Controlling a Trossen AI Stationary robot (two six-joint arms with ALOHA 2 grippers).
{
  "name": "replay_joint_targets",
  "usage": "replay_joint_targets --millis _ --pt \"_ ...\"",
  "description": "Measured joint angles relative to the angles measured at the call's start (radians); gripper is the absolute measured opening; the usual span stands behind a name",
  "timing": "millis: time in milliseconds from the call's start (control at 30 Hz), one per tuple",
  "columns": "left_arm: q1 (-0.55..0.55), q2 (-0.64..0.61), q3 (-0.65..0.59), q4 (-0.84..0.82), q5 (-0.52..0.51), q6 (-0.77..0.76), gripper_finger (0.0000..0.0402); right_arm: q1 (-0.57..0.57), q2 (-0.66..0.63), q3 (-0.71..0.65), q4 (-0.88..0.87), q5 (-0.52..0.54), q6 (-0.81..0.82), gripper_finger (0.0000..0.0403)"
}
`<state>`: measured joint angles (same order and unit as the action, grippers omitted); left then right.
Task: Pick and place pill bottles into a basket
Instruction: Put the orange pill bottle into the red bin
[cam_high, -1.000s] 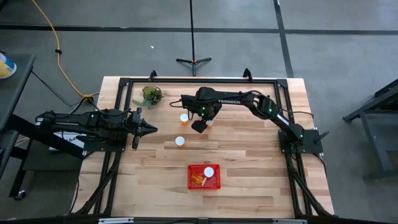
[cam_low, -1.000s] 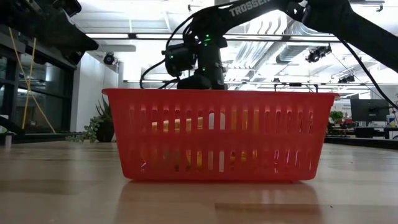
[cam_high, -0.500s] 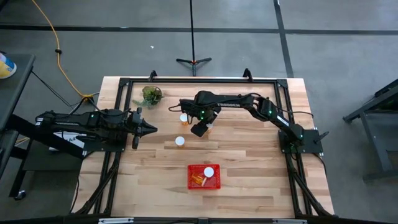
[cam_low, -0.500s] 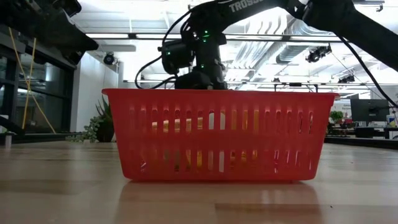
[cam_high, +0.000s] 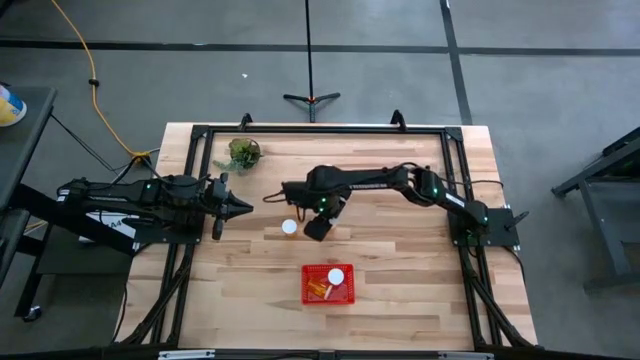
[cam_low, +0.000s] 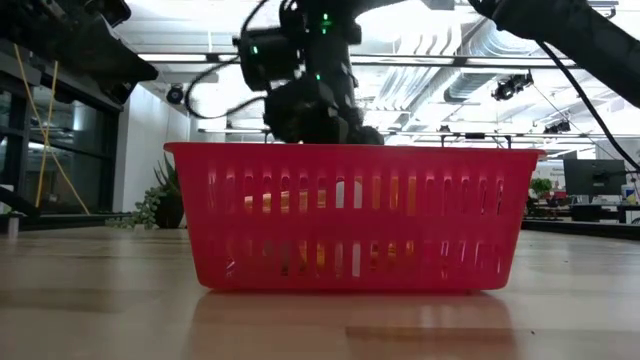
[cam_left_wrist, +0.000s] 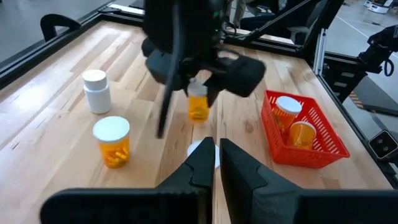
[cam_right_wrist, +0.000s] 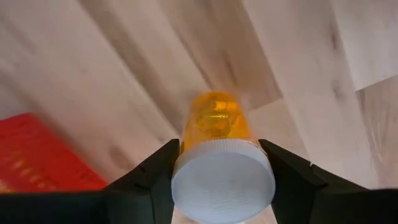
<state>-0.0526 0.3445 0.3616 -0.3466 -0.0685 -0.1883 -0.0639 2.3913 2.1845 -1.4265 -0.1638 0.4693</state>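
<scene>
Your right gripper (cam_right_wrist: 222, 186) is clamped on an orange pill bottle (cam_right_wrist: 217, 124), its two fingers (cam_right_wrist: 152, 183) pressing either side of the white cap, and it holds the bottle clear of the table (cam_high: 400, 250). From above, that gripper (cam_high: 316, 226) hangs over the middle of the table, between the loose bottles and the red basket (cam_high: 306, 275). The basket sits near the front edge with two bottles (cam_left_wrist: 302, 132) already inside. One white-capped bottle (cam_high: 289, 227) stands just beside the gripper; your left wrist view also shows a whitish bottle (cam_left_wrist: 96, 91) and another orange one (cam_left_wrist: 112, 142) upright on the wood. Your left gripper (cam_high: 243, 208) waits at the table's left side, fingers slightly open.
</scene>
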Motion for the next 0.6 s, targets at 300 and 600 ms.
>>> replay_joint_targets --millis 300,600 --pt "0.0 0.0 0.0 0.0 0.0 0.0 0.006 0.092 -0.004 0.173 -0.112 0.009 0.091 0.0214" --pt "0.0 0.0 0.0 0.001 -0.008 0.006 0.006 0.244 -0.089 0.161 -0.104 -0.009 0.264 0.0187"
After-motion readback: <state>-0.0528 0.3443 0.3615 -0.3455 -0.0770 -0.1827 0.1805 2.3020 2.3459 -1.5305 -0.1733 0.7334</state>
